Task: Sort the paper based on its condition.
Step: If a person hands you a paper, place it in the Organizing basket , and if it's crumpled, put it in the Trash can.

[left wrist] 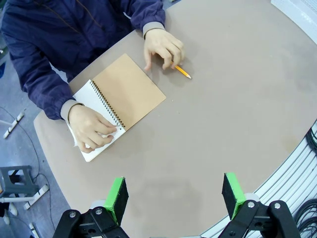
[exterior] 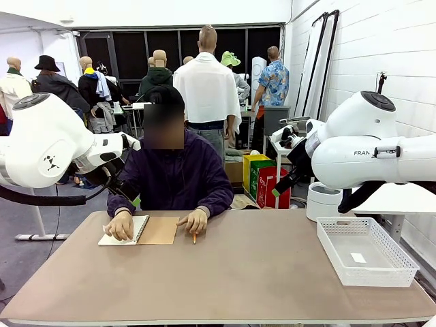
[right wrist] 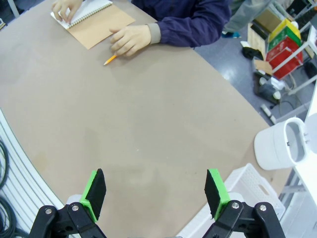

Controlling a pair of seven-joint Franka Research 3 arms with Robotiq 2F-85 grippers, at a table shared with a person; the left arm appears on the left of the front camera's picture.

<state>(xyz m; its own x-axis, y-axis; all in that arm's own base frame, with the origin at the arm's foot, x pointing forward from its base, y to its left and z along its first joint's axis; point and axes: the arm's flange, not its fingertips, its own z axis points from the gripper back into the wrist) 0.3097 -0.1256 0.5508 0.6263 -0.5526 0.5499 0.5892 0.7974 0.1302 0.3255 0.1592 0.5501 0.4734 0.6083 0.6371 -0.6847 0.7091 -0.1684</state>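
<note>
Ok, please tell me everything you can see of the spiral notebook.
The spiral notebook lies open and flat on the table, before the person. A brown card cover is on one side, a white page on the other, a dark wire coil between. One hand presses the white page; the other hand rests beside the cover, with a pencil.

Lighting's flat and bright all over, looks like soft light from overhead. The bench (exterior: 225, 272) is matte, so basically no glare on it, just a faint fuzzy shadow under the person's hand (left wrist: 91, 126) in the left wrist view. The front view is sharp in the middle. The windows (exterior: 170, 51) at upper centre go dark and the white wall (exterior: 354, 48) at upper right is nearly blown out. Both wrist views have heavy fisheye, with bench edges bowing hard toward the corners. The green fingers (right wrist: 94, 191) at the bottom edge look crisp enough.
</note>
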